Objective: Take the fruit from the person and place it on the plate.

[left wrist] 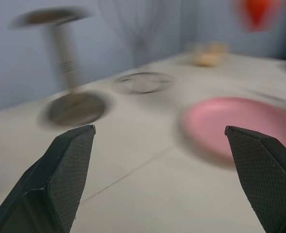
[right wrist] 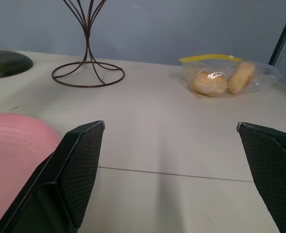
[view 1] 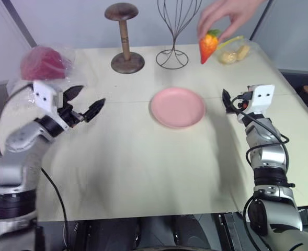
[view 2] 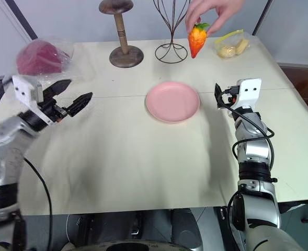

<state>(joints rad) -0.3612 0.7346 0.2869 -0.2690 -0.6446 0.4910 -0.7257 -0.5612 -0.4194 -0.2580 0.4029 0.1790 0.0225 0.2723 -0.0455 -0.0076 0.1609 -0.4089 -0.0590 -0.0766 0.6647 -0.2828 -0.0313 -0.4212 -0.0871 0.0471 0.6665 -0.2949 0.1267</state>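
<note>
A person's hand (view 1: 224, 15) reaches in over the far right of the table, pinching the fruit (view 1: 208, 46), a small orange-red piece with a green top, in the air above the table. The pink plate (view 1: 177, 107) lies flat at the table's middle, nearer than the fruit. My left gripper (view 1: 86, 102) hovers open at the left, pointing right toward the plate, with nothing between its fingers. My right gripper (view 2: 217, 96) is just right of the plate, open and empty; in the right wrist view its two fingers (right wrist: 77, 170) stand wide apart.
A wooden stand (view 1: 125, 36) and a wire stand (view 1: 172, 31) rise at the table's back. A clear bag of pale yellow pieces (view 1: 234, 52) lies at the back right, and a dark-red lump in clear plastic (view 1: 43, 63) at the back left.
</note>
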